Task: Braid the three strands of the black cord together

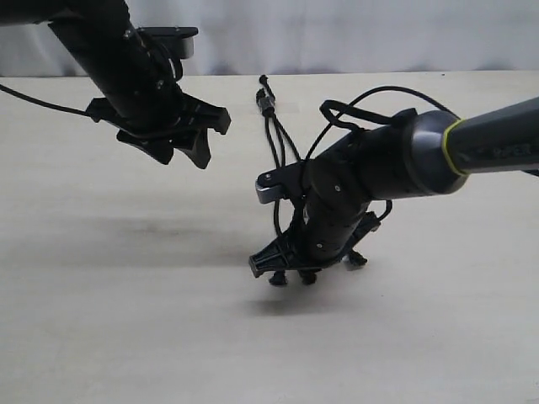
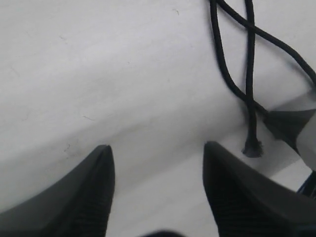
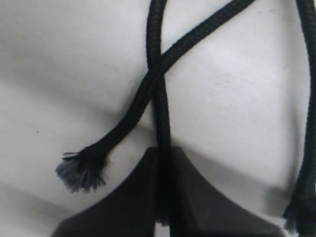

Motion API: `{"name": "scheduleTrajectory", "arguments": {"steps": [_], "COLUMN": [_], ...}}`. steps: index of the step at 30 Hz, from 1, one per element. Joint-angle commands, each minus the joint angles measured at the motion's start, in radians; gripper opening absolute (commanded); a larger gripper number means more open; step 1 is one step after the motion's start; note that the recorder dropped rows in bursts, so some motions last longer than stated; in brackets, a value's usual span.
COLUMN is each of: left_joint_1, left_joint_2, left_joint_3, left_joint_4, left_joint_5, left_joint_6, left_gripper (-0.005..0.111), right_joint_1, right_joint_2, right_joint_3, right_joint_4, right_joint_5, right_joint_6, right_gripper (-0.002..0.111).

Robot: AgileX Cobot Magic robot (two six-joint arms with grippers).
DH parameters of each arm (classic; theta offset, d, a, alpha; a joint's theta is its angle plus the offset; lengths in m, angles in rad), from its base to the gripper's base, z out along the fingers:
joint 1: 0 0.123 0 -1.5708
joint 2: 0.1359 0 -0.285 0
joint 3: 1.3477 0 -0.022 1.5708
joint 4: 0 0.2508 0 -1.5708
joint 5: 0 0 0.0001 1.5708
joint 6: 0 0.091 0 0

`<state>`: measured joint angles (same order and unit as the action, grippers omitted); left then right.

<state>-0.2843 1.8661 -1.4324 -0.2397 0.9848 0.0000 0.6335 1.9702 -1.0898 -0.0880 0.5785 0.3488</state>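
Jaws: left gripper [image 2: 157,148] wide apart, empty | right gripper [image 3: 164,163] clamped together on one strand [image 3: 161,108]

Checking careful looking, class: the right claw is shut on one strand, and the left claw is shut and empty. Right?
No. The left wrist view shows the left claw open, not shut, and empty. The right claw is indeed shut on one strand.
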Motion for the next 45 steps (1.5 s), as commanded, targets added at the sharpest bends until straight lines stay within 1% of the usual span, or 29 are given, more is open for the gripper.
{"name": "scheduleTrajectory", "arguments": {"steps": [1, 7, 9, 13, 18, 23, 26, 28, 29, 30, 31, 32, 33, 34, 35, 36, 37, 39, 42, 44, 45], "left_joint_1": [-0.002, -0.002, -0.002, -0.002, -0.002, -0.008, -0.017, -0.019, -0.021, -0.021, -0.021, -0.021, -0.021, -0.021, -0.021, -0.021, -0.021, -0.021, -0.021, -0.021, -0.021], "left_joint_2": [-0.011, -0.011, -0.011, -0.011, -0.011, -0.011, -0.011, -0.011, -0.011, -0.011, -0.011, -0.011, -0.011, -0.011, -0.011, -0.011, -0.011, -0.009, -0.009, -0.009, -0.009], "left_joint_3": [0.006, 0.037, 0.059, 0.112, 0.159, 0.167, 0.167, 0.167, 0.167, 0.167, 0.167, 0.167, 0.167, 0.167, 0.167, 0.167, 0.169, 0.238, 0.325, 0.385, 0.392], "left_joint_4": [0.017, 0.019, 0.019, 0.019, 0.017, 0.012, 0.012, 0.012, 0.012, 0.010, 0.010, 0.010, 0.010, 0.001, -0.001, -0.006, -0.008, -0.022, -0.073, -0.132, -0.143], "left_joint_5": [0.009, 0.003, -0.004, -0.022, -0.066, -0.088, -0.090, -0.102, -0.107, -0.114, -0.119, -0.132, -0.137, -0.146, -0.151, -0.159, -0.166, -0.284, -0.399, -0.451, -0.452], "left_joint_6": [0.007, 0.007, 0.007, 0.007, 0.007, 0.007, 0.007, 0.007, 0.007, 0.007, 0.007, 0.007, 0.007, 0.007, 0.007, 0.007, 0.007, 0.007, 0.007, 0.010, 0.023], "left_gripper": [0.051, 0.051, 0.051, 0.051, 0.051, 0.051, 0.051, 0.051, 0.051, 0.051, 0.051, 0.051, 0.051, 0.051, 0.051, 0.051, 0.051, 0.051, 0.051, 0.051, 0.051], "right_joint_1": [0.003, 0.003, -0.004, -0.053, -0.143, -0.196, -0.210, -0.212, -0.212, -0.212, -0.212, -0.212, -0.212, -0.212, -0.212, -0.212, -0.212, -0.212, -0.212, -0.212, -0.212], "right_joint_2": [-0.071, -0.086, -0.082, -0.082, -0.082, -0.030, 0.010, 0.027, 0.031, 0.042, 0.046, 0.048, 0.048, 0.048, 0.048, 0.048, 0.048, 0.044, 0.039, 0.039, 0.039], "right_joint_3": [0.009, 0.009, 0.009, 0.009, 0.009, 0.009, 0.009, 0.009, 0.009, 0.009, 0.009, 0.009, 0.009, 0.009, 0.009, 0.009, 0.009, 0.027, 0.048, 0.062, 0.062], "right_joint_4": [-0.140, -0.398, -0.468, -0.532, -0.513, -0.424, -0.386, -0.337, -0.304, -0.190, -0.121, 0.040, 0.105, 0.253, 0.305, 0.412, 0.451, 0.493, 0.500, 0.523, 0.525], "right_joint_5": [-0.004, -0.010, -0.024, -0.086, -0.153, -0.185, -0.165, -0.147, -0.137, -0.110, -0.096, -0.069, -0.054, -0.006, 0.018, 0.072, 0.092, 0.109, 0.135, 0.133, 0.127], "right_joint_6": [-0.015, 0.000, 0.040, 0.151, 0.184, 0.182, 0.178, 0.131, 0.095, -0.024, -0.072, -0.219, -0.302, -0.447, -0.500, -0.605, -0.636, -0.649, -0.649, -0.649, -0.645], "right_gripper": [0.004, 0.004, 0.004, 0.004, 0.004, 0.004, 0.004, 0.004, 0.004, 0.004, 0.004, 0.004, 0.004, 0.004, 0.004, 0.004, 0.004, 0.004, 0.004, 0.005, 0.005]}}
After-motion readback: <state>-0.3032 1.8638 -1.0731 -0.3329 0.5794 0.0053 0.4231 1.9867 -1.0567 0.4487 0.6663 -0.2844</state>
